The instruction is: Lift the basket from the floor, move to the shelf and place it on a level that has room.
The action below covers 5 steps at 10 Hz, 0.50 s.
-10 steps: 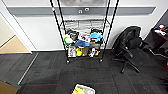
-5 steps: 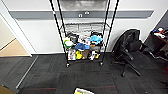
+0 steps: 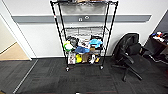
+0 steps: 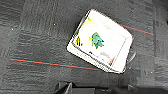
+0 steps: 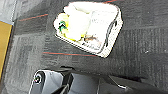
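No writing reads on the basket (image 4: 101, 41) lying on the floor (image 4: 37, 37); jaws' state untellable; shelf (image 3: 83, 35) beyond, office chair (image 3: 131, 56) alongside.

Open carpet (image 3: 75, 80) before the shelf (image 3: 83, 35); office chair (image 3: 130, 56) beside.

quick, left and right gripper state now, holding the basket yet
Left gripper: cannot be told; the basket lies on the floor below it.
Right gripper: cannot be told; basket not lifted.

One basket (image 4: 100, 41), one shelf (image 3: 83, 35), one black office chair (image 3: 130, 56).
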### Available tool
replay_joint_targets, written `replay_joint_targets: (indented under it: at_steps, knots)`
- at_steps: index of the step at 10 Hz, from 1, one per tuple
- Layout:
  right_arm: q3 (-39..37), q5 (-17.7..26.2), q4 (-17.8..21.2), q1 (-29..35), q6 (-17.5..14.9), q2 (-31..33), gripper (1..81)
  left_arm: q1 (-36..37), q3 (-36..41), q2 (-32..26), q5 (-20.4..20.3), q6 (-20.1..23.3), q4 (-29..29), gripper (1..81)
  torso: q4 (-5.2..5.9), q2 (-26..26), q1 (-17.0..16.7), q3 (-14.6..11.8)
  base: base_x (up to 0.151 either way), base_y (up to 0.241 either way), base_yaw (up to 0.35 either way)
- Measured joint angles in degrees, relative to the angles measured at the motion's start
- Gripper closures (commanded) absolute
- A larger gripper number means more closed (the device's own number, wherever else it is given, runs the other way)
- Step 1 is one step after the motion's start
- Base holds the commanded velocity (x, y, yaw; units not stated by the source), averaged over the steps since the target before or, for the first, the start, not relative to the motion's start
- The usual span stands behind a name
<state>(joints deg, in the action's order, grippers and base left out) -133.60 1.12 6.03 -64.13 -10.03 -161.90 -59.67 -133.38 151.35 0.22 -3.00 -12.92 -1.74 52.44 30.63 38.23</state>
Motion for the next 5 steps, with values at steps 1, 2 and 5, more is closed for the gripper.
replay_joint_targets:
  at_steps: [1,2,5]
  knots:
    - [0.0,0.1,0.1,-0.6,0.0,0.2,1.0,0.4,0.8,-0.8,1.3,0.1,0.0,1.0,0.00,1.9,1.2,0.0,0.000,0.000,0.000]
    - [0.0,0.1,0.2,-0.9,0.0,0.3,1.0,0.6,2.7,-1.9,1.6,0.2,0.0,1.0,0.00,3.9,2.4,0.0,0.000,0.000,0.000]
    - [0.0,0.1,0.2,-1.0,0.0,0.3,1.0,1.0,9.1,-3.9,3.1,0.4,0.2,1.0,0.00,9.7,6.1,0.1,0.000,0.000,0.000]
